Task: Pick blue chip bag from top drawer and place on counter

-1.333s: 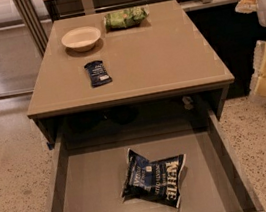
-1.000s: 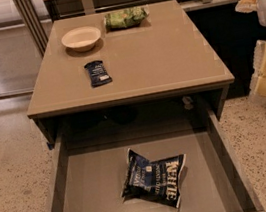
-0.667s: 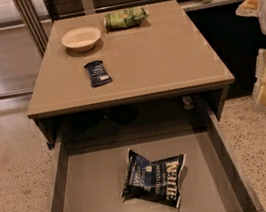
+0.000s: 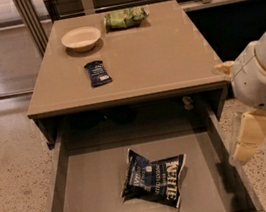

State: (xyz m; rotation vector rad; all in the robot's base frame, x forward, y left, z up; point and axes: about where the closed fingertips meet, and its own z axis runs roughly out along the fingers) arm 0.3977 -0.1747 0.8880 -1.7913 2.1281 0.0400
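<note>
Top drawer: pulled out, left of the gripper, so the bag can be reached from above.
Bowl, bar wrapper: on the counter, far left and beyond.
Blue chip bag: crumpled on the drawer floor, left and lower, untouched.
Counter: left, beyond; the drop-off surface.
Gripper: hangs outside the drawer's right wall; wide open.

Two bags, bowl, bar, right-side pincer
</note>
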